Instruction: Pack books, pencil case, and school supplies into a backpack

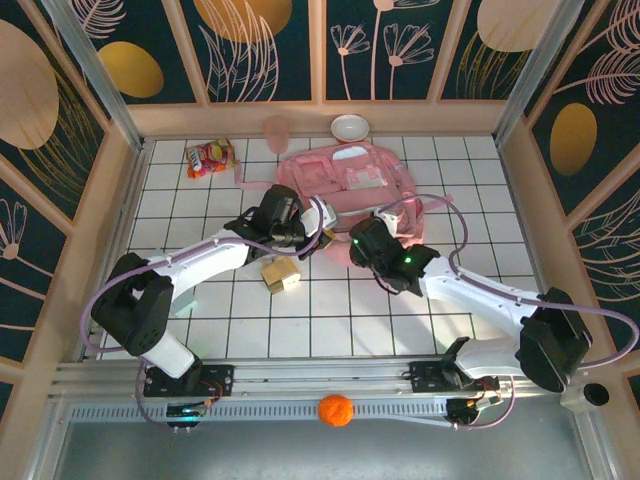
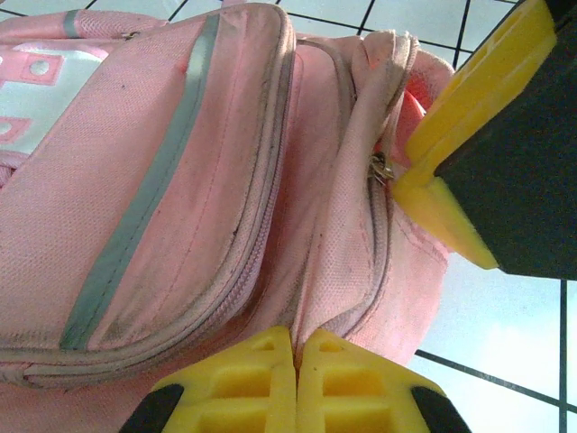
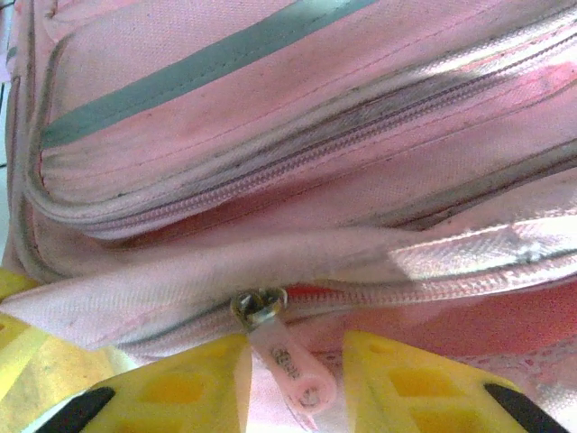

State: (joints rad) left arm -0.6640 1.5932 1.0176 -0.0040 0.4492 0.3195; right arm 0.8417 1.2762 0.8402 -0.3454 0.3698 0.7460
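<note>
Each arm is built of smooth white links between bulky black joint housings: the left arm point(image 1: 200, 265) at the lower left of the top view, the right arm point(image 1: 480, 300) at the lower right. A lavender cable point(image 1: 90, 320) loops loosely along each one. Small green lights point(image 1: 407, 262) glow on the right arm's black wrist block. The black bases point(image 1: 185, 382) carry thin red and black wires. In the wrist views the left tool point(image 2: 296, 352) and right tool point(image 3: 293, 361) have bright yellow moulded plastic fingers point(image 3: 185, 388) with rectangular hollows, set on black mounts.
</note>
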